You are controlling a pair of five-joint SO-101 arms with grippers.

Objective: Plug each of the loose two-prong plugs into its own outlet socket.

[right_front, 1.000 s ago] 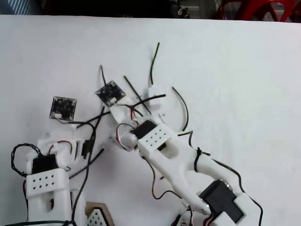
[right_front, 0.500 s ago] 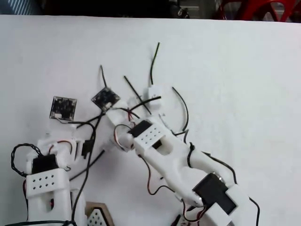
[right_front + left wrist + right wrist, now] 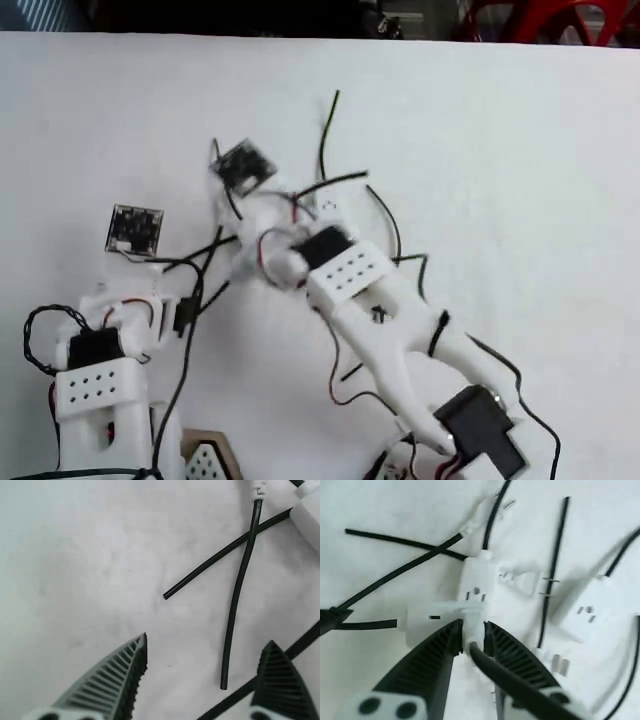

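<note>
My right gripper [image 3: 472,635] is shut on a white plug [image 3: 427,621] with a black cable, held right against a white outlet socket block [image 3: 476,582] with two holes. A second white outlet [image 3: 587,614] lies farther off, and a loose plug [image 3: 522,577] with bare prongs lies between them. From above, the right gripper [image 3: 255,220] sits mid-table among black wires, beside a white outlet [image 3: 330,203]. My left gripper [image 3: 205,675] hangs open over bare table with black wire ends [image 3: 235,605] between its fingers; from above it [image 3: 160,300] is at the lower left.
Two small black circuit boards [image 3: 135,228] [image 3: 243,165] are the wrist cameras mounted on my arms. The right arm [image 3: 400,340] stretches diagonally from the lower right. The table's far and right parts are bare.
My right arm has swung and pushed farther up the table; its wrist camera and the wires shifted upward with it. The left arm has stayed put.
</note>
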